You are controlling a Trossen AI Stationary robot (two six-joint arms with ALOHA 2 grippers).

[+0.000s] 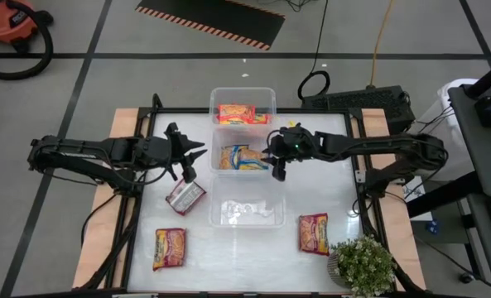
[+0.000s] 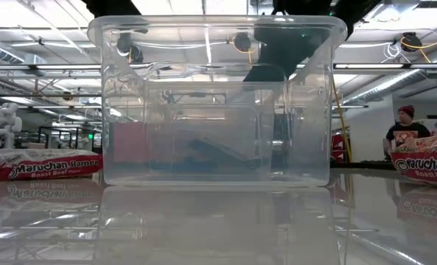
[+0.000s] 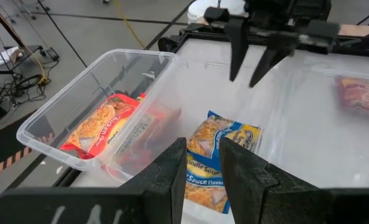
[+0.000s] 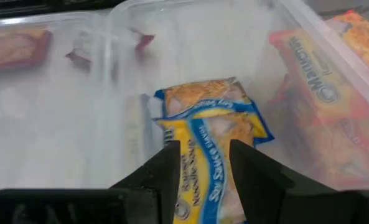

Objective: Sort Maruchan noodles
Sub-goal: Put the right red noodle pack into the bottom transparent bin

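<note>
Three clear bins stand in a row down the table's middle. The far bin (image 1: 266,93) holds orange-yellow Maruchan noodles (image 1: 237,113). In the middle bin (image 1: 215,157) lie blue-yellow packets (image 1: 243,157), flat on its floor. My right gripper (image 1: 275,161) hangs open over that bin's right side, above the packets (image 4: 203,124), touching nothing. My left gripper (image 1: 194,161) hovers open just left of the middle bin, with nothing between its fingers (image 3: 172,174). A silver-red packet (image 1: 185,196) lies flat on the table below it.
The near bin (image 1: 245,211) shows no packet inside. An orange packet (image 1: 170,247) lies near the front left and a red one (image 1: 314,233) near the front right. A potted plant (image 1: 361,265) stands at the front right corner. A person (image 2: 404,126) is in the room beyond.
</note>
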